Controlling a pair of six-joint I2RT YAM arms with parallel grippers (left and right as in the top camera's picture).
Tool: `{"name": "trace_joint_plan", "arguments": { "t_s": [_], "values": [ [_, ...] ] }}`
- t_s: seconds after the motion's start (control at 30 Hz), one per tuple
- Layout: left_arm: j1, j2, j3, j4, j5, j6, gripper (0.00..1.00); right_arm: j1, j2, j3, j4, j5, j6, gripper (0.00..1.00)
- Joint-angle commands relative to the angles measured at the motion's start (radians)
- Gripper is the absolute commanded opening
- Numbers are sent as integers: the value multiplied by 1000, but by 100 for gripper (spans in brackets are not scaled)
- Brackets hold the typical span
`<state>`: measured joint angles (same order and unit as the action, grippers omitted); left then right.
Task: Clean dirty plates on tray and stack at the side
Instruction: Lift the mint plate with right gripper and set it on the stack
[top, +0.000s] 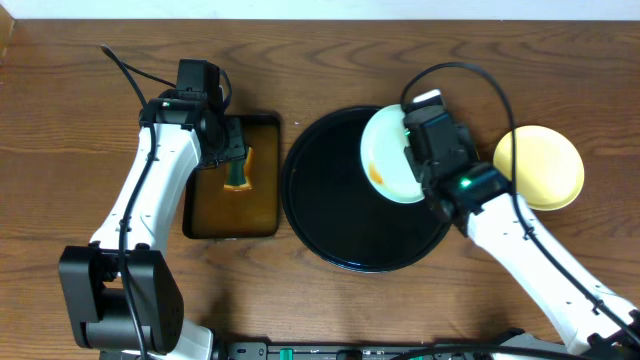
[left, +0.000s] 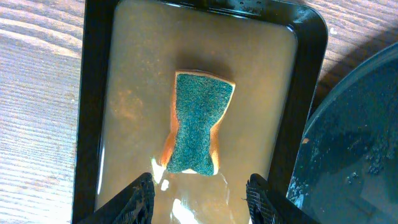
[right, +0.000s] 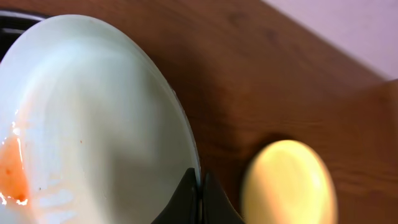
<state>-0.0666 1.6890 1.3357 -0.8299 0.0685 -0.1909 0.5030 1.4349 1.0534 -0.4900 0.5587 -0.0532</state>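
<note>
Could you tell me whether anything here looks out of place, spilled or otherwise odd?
Only the pale mint-green round plate stands out: an orange-red sauce smear marks its face, and the right end effector grips it by the rim over the far edge of the large round black tray. Nothing looks spilled or damaged.

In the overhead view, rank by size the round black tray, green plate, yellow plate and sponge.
1. Largest: round black tray.
2. Then green plate and yellow plate, too alike to rank.
3. Smallest: sponge.
</note>
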Motion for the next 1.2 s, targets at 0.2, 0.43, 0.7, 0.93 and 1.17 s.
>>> {"name": "trace_joint_plan", "arguments": {
  "t_s": [0.2, 0.43, 0.7, 0.93, 1.17],
  "values": [
    [2, 6, 5, 2, -2, -13, 50, 169, -17, 25, 74, 383, -200, 1],
    [2, 6, 5, 4, -2, -13, 50, 266, -16, 25, 158, 493, -410, 1],
    [2, 6, 5, 4, -2, -13, 50, 270, -16, 24, 245, 596, -435, 1],
    [2, 6, 5, 5, -2, -13, 50, 262, -16, 25, 262, 591, -397, 1],
    [2, 6, 5, 4, -2, -13, 50, 129, -15, 24, 128, 416, -89, 1]
  ]
}}
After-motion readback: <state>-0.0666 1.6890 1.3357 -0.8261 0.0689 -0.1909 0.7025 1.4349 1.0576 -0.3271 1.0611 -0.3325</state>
